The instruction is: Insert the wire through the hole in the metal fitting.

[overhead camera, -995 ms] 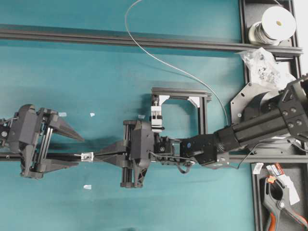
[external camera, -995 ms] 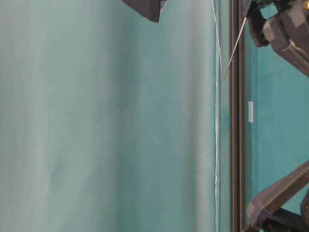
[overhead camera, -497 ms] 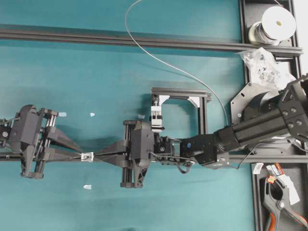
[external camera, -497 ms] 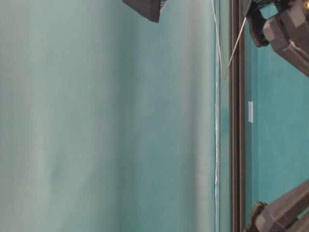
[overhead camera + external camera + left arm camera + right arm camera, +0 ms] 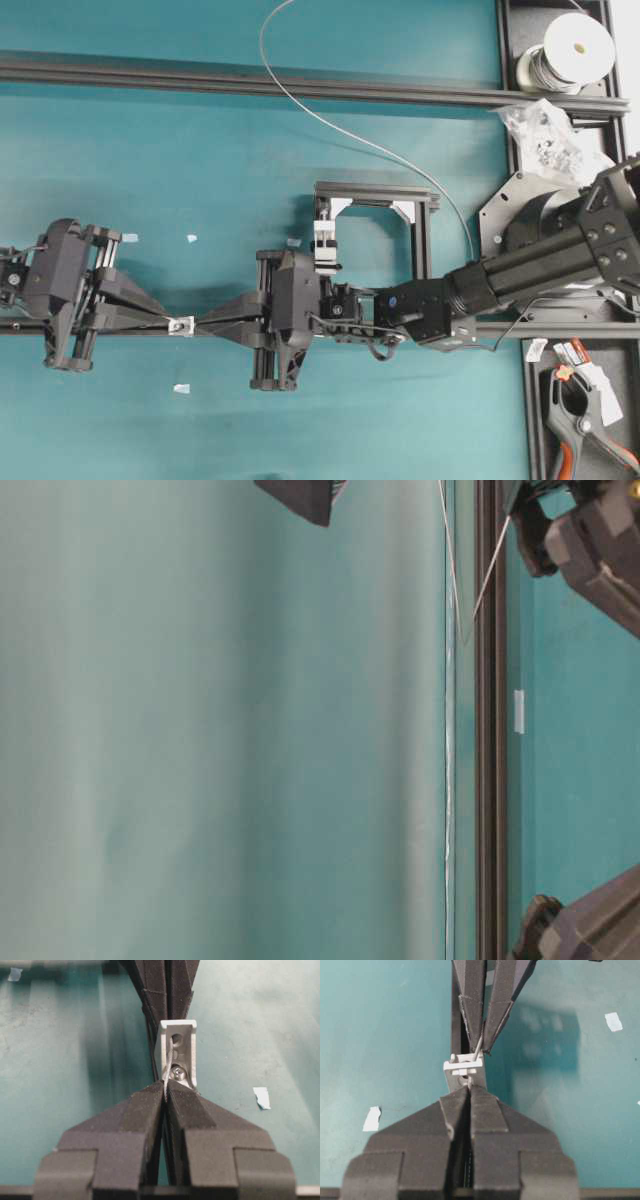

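Observation:
The metal fitting (image 5: pixel 181 325), a small silver bracket, is fixed on a black rail between the two grippers. The thin wire (image 5: pixel 350 135) runs from the spool in a long curve. In the left wrist view the wire (image 5: pixel 169 1062) comes out of the hole in the fitting (image 5: pixel 186 1050) and ends pinched in my left gripper (image 5: pixel 165 1091), which is shut on it. My right gripper (image 5: pixel 469 1088) is shut on the wire on the other side of the fitting (image 5: pixel 462 1066), tips almost touching it. In the overhead view the left gripper (image 5: pixel 165 322) and right gripper (image 5: pixel 203 324) face each other.
A white-and-black block (image 5: pixel 327 250) stands inside a black frame (image 5: pixel 375 190) behind the right gripper. Tape scraps (image 5: pixel 181 388) dot the mat. A black rail (image 5: pixel 250 82) crosses the back. At the right are the wire spool (image 5: pixel 570 48), a plastic bag (image 5: pixel 545 125) and a clamp (image 5: pixel 580 420).
My left gripper went from wide open to shut, its fingers closing on the wire end sticking out of the fitting. The right gripper and the fitting have stayed put.

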